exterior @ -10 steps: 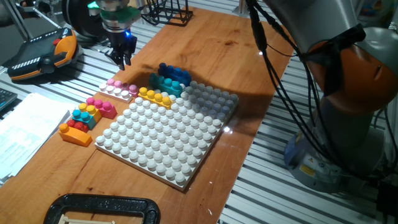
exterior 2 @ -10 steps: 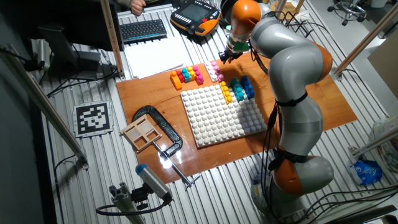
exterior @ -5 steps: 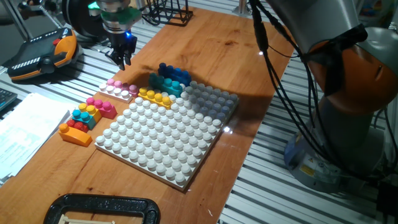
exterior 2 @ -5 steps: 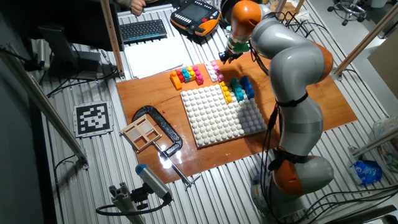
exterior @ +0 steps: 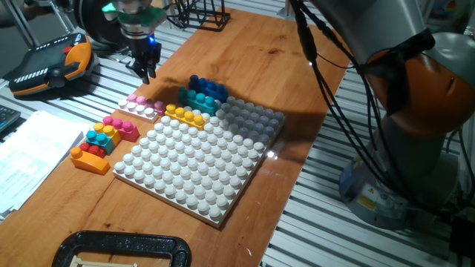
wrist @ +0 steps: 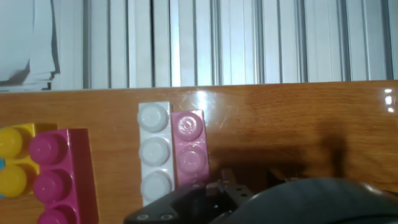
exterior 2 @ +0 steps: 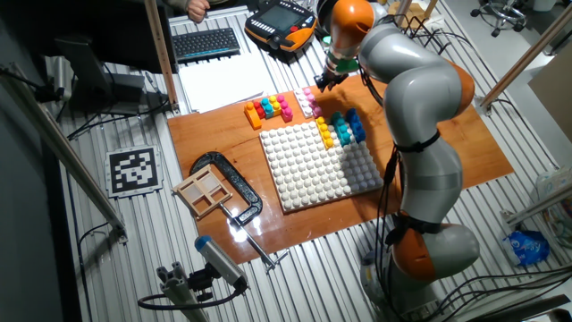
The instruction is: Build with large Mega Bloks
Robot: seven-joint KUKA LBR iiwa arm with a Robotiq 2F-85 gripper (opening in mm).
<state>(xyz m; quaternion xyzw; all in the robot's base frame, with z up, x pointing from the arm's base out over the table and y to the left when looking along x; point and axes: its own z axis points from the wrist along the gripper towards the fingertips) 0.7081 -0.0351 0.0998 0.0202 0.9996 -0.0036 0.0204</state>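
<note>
**Gripper poised over the pink and white bricks at the board's far corner**

The Mega Bloks are chunky, elongated bricks with round studs. A light pink brick [wrist: 189,149] lies flat on the wooden table [exterior: 245,59], touching a white brick [wrist: 154,152] along its long side; both sit just beside the corner of the white studded baseplate [exterior: 200,159]. A yellow brick [exterior: 185,115] sits on the baseplate's edge, with a cyan brick [exterior: 197,101] and a dark blue brick [exterior: 208,87] stacked close behind it. Off to the side on the table stands a small cluster: a magenta brick [exterior: 122,127], a cyan and yellow piece [exterior: 99,138], and an orange brick [exterior: 90,161] at the bottom.

The gripper [exterior: 146,65] hangs above the table near the pink brick, apart from it. Its fingers look close together and hold nothing, though they are parted about a third of the way.
</note>
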